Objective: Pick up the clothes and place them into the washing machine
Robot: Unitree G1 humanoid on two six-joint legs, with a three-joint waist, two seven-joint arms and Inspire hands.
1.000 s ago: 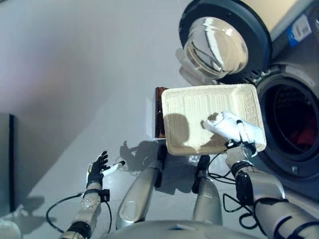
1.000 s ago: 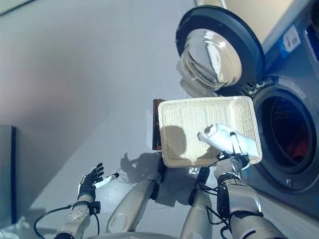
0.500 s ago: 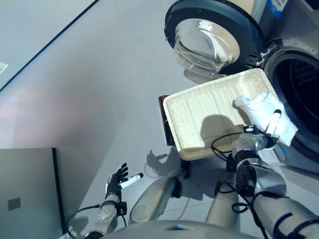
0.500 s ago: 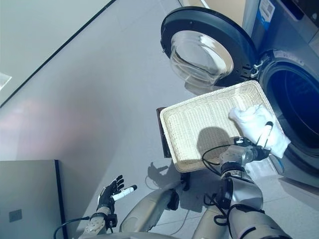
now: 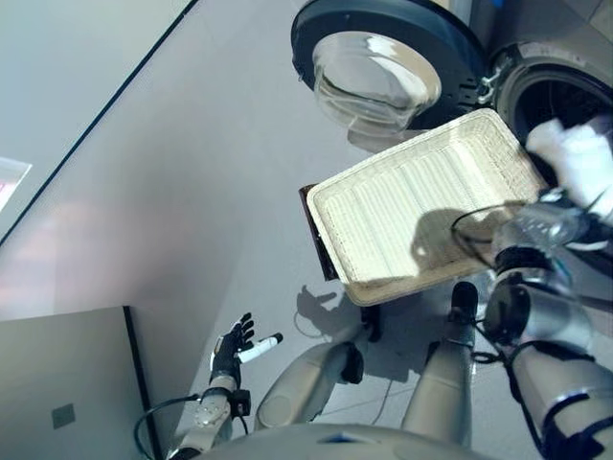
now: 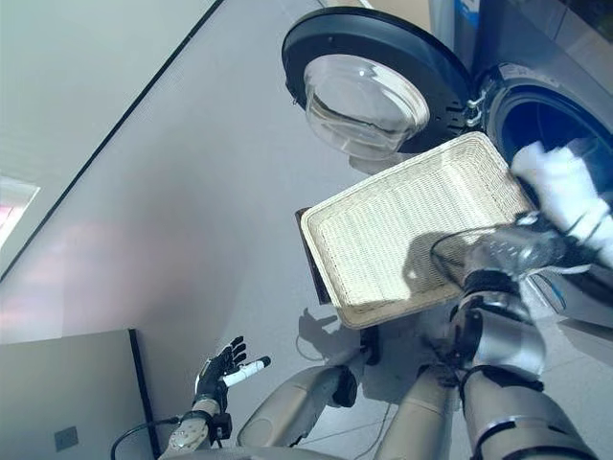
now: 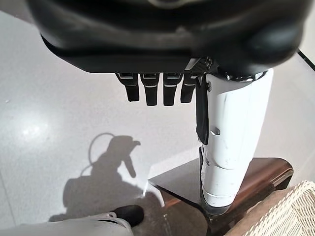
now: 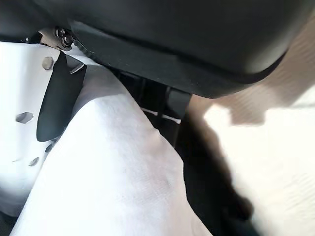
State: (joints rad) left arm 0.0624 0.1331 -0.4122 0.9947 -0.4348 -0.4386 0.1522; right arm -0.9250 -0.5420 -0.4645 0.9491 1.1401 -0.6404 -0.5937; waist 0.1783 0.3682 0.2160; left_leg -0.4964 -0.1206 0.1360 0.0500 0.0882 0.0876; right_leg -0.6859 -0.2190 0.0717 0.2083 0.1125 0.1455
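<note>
My right hand [image 6: 536, 245] is shut on a white cloth [image 5: 575, 158] and holds it in the air by the round opening of the washing machine [image 5: 560, 91], past the basket's far right corner. In the right wrist view the cloth [image 8: 108, 182] is bunched between the thumb and the fingers. The shallow wicker basket [image 5: 421, 216] has nothing in it and rests on the low dark brown box [image 5: 316, 230]. My left hand [image 5: 230, 347] hangs low at my left side, open and holding nothing.
The machine's round glass door [image 5: 374, 72] stands swung open to the left of the drum, just behind the basket. A grey cabinet [image 5: 67, 383] stands at the lower left. Grey floor [image 5: 172, 192] stretches to the left.
My right hand has carried the white cloth up and to the right, out of the basket to the drum opening. The camera has also shifted. The left hand stays low.
</note>
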